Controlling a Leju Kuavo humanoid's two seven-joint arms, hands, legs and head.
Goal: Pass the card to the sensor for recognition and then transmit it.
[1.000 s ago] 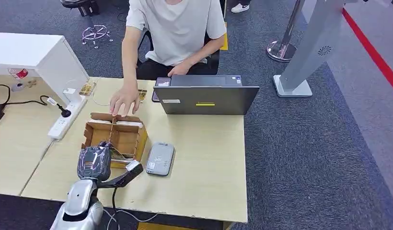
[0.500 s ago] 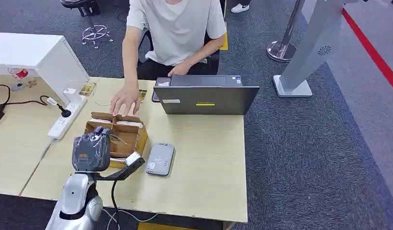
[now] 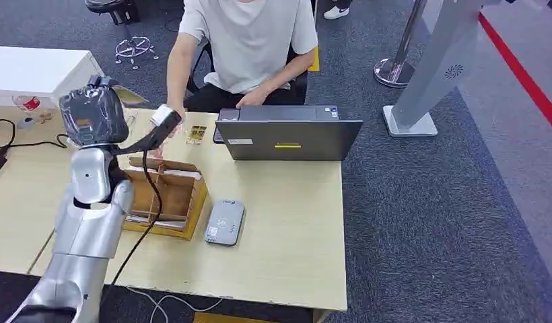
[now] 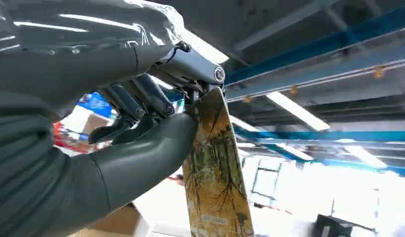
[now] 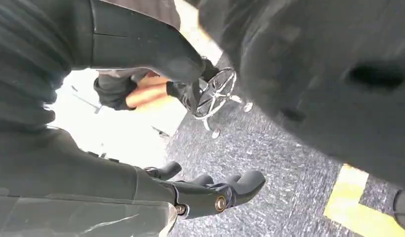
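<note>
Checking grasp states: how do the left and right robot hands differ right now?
The left robot hand pinches the card between thumb and fingers; the right robot hand holds nothing, its fingers loosely curled. The left is raised above the table, near the box; the right hangs low over the carpet. Both have dark fingers and a grey cover.

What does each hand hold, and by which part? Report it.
The left hand pinches the card by one end, between thumb and fingers. The right hand holds nothing, its fingers loosely curled.
</note>
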